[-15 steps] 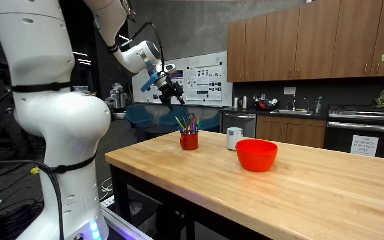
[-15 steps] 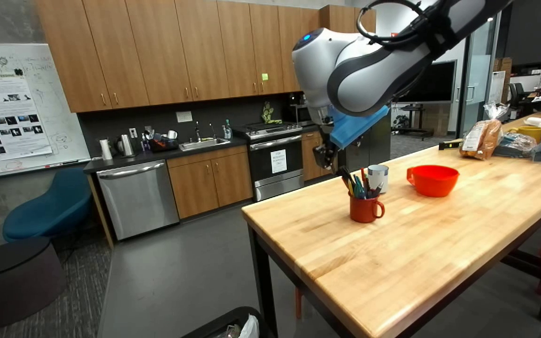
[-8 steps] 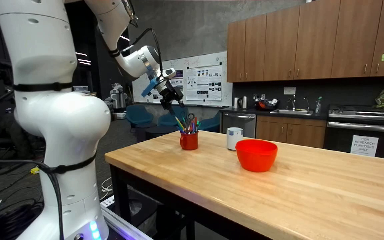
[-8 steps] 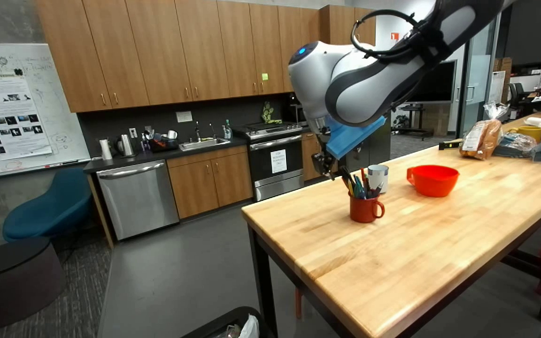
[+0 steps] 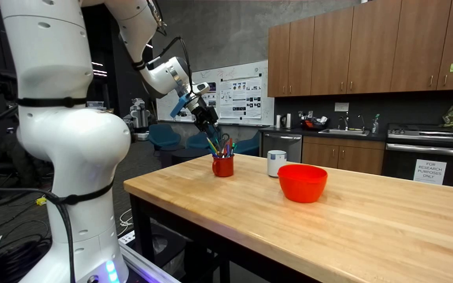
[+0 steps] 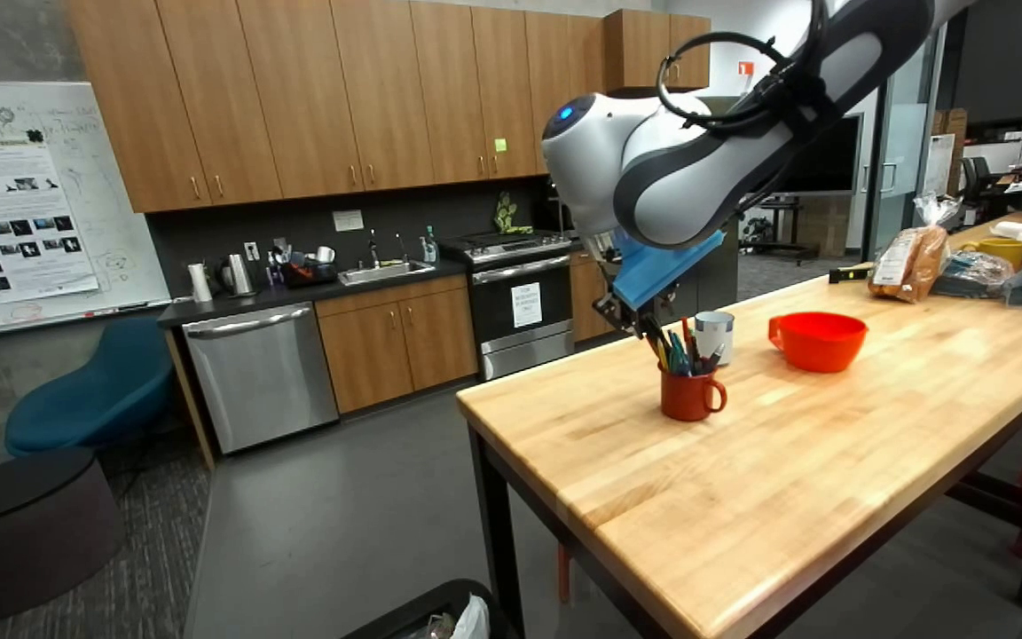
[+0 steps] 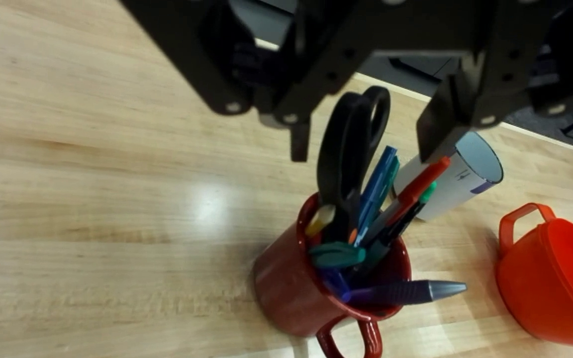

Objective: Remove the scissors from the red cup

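One pair of dark scissors [image 7: 343,159] is standing handles-up in your red cup [image 7: 286,283], crowded in with the pens [image 7: 418,186]. Your gripper [image 7: 369,140] is hanging tilted near the handles, fingers spread wide — in the wrist view the handles are showing between the tips, gaps on both sides. Your white mug [image 7: 448,194] is sitting near the cup, the bright-red bowl [image 7: 535,291] farther off — everything's resting on the wooden table [image 7: 117,199].

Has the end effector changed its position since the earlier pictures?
Yes: in an exterior view, the end effector has moved down, closer to the unmoved red cup.
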